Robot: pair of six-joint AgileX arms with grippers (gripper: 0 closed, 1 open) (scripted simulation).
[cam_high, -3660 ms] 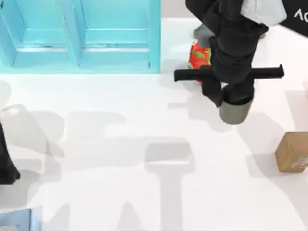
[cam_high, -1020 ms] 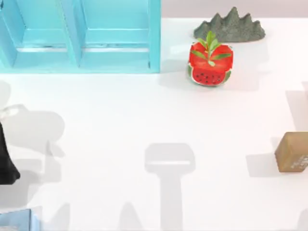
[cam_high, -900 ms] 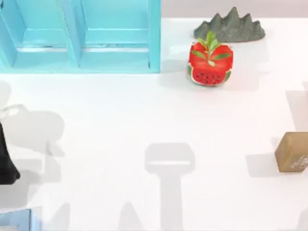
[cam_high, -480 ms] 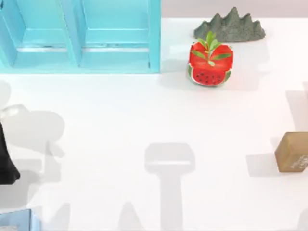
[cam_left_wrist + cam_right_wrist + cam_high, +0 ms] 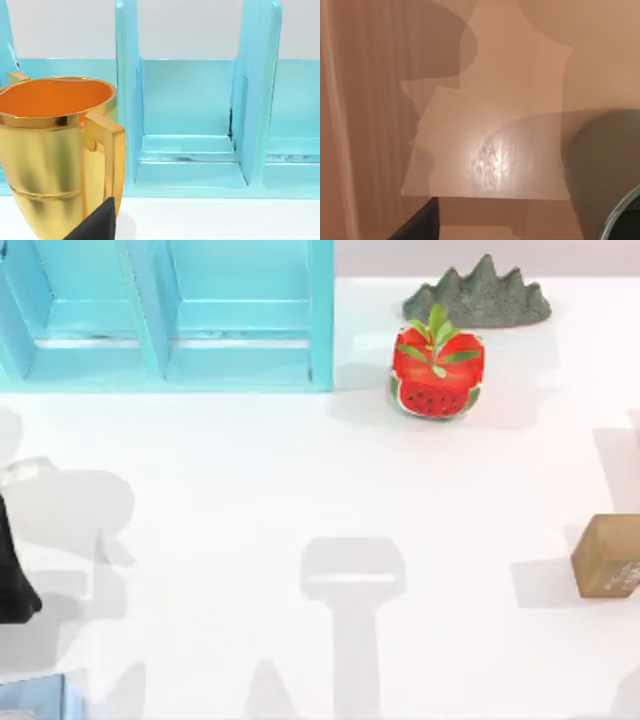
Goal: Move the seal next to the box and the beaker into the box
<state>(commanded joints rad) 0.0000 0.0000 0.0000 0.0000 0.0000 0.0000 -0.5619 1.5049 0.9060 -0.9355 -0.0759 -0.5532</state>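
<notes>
Resting beaker (image 5: 600,170) inside tan box (image 5: 485,100); seal (image 5: 607,556) at table's right edge.

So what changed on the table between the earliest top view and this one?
The right arm, which was holding the beaker over the table's far right, has left the top view with it, uncovering the watermelon pot and grey rock. The seal and blue rack stayed put.

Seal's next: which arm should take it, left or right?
Right, probably. The seal sits at the far right edge of the table; the left arm is parked at the far left. The right wrist view has the beaker close by, against a tan surface.
</notes>
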